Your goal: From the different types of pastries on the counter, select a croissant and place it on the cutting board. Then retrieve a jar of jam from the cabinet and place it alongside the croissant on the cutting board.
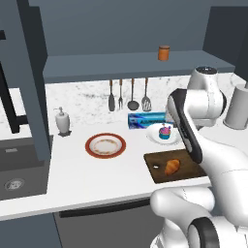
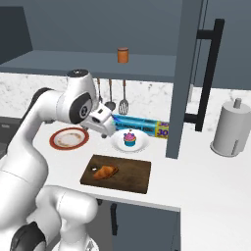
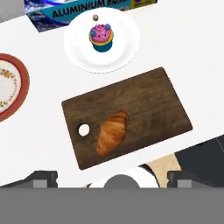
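Croissant [image 3: 112,132] already down on cutting board [image 3: 162,105], claw [image 2: 104,128] released & empty above it, so I reckon next is jam jar [image 2: 122,55] — upright on cabinet ledge [image 2: 59,63], well above & behind claw, slightly to its right.
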